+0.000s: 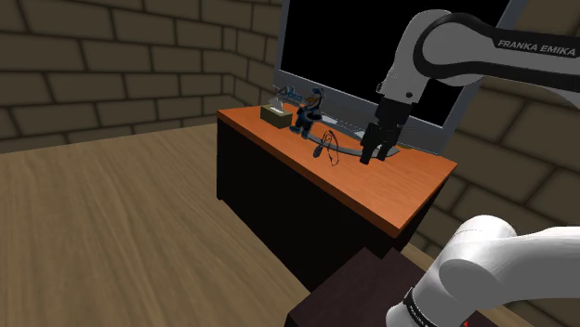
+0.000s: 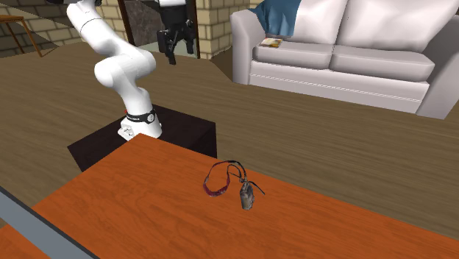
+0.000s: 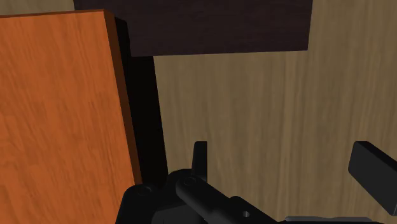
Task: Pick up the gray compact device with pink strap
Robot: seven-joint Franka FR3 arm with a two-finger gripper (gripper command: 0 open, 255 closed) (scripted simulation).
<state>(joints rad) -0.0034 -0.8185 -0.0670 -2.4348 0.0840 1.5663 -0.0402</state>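
Approach is the step in hand: nothing is gripped yet. Jaws stand apart and empty, hanging high up and off the desk (image 2: 147,199) edge. The wrist view looks down past that edge onto the wooden floor (image 3: 254,95) and the dark stand (image 2: 184,132). The gray device (image 2: 246,196) lies flat on the orange desk top, well apart from the jaws. Its reddish strap (image 2: 219,181) is joined to it and loops out on the side toward the stand. In the shoulder view a tissue box (image 1: 274,115) and a blue object (image 1: 309,111) stand farther along the desk, in front of a big dark screen (image 1: 353,56). Next, I judge, the arm must carry the jaws in over the desk until they hang above the device, then lower them to straddle its narrow body. The thin strap may snag or drag, so closing on the body rather than the cord looks safer.
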